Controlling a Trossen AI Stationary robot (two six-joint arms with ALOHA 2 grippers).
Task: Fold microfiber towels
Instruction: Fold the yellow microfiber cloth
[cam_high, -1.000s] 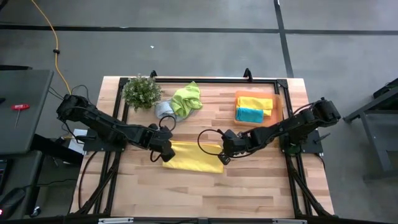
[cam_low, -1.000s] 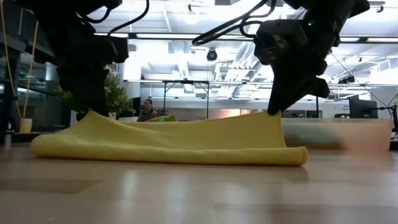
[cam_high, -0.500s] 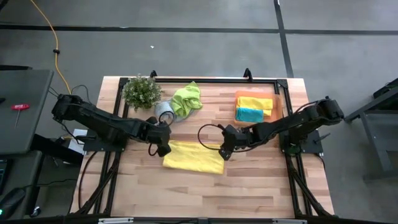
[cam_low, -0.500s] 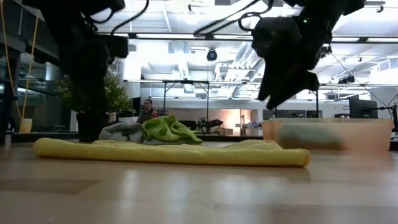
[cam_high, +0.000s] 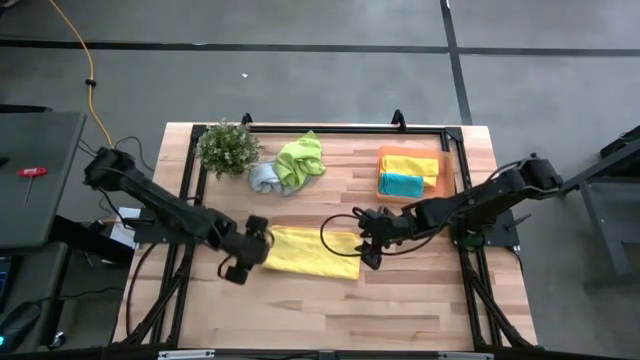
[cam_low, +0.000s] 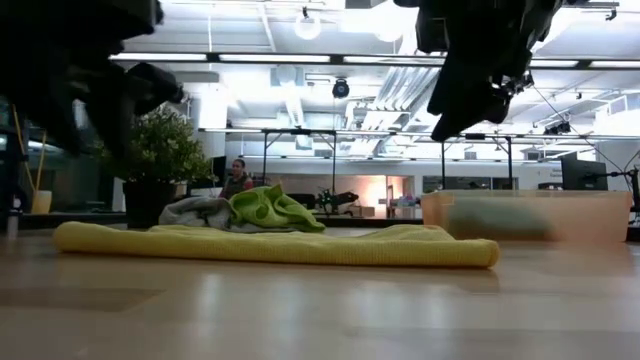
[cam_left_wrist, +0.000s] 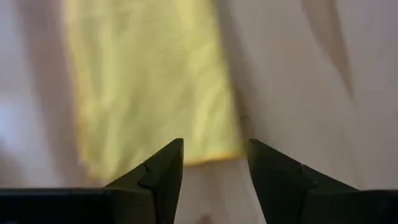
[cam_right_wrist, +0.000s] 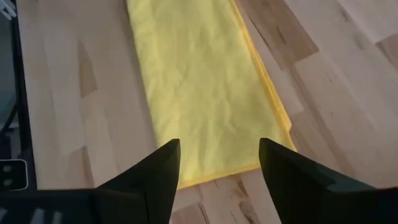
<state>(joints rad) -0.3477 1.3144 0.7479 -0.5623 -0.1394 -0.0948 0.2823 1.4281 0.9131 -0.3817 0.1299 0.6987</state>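
A yellow microfiber towel (cam_high: 312, 251) lies flat at the table's middle as a long doubled strip, its rounded fold toward the near edge (cam_low: 280, 247). My left gripper (cam_high: 247, 256) hovers open just off the strip's left end, and the left wrist view shows the towel (cam_left_wrist: 149, 81) ahead of the spread fingers (cam_left_wrist: 214, 146). Above the strip's right end, my right gripper (cam_high: 368, 250) stands open too, with the towel (cam_right_wrist: 199, 81) beyond its fingers (cam_right_wrist: 219, 146). Neither gripper touches the cloth.
At the far side lie a crumpled lime green towel (cam_high: 300, 158) and a pale grey one (cam_high: 264, 177), next to a small plant (cam_high: 228, 146). An orange tray (cam_high: 447, 170) at the far right holds folded yellow and teal towels. Bare wood spreads along the near edge.
Both grippers have opened and let go of the yellow towel's raised corners, which have dropped, so the cloth now lies flat and doubled. My left gripper has rolled and swung toward the table's near left. My right gripper has risen a little.
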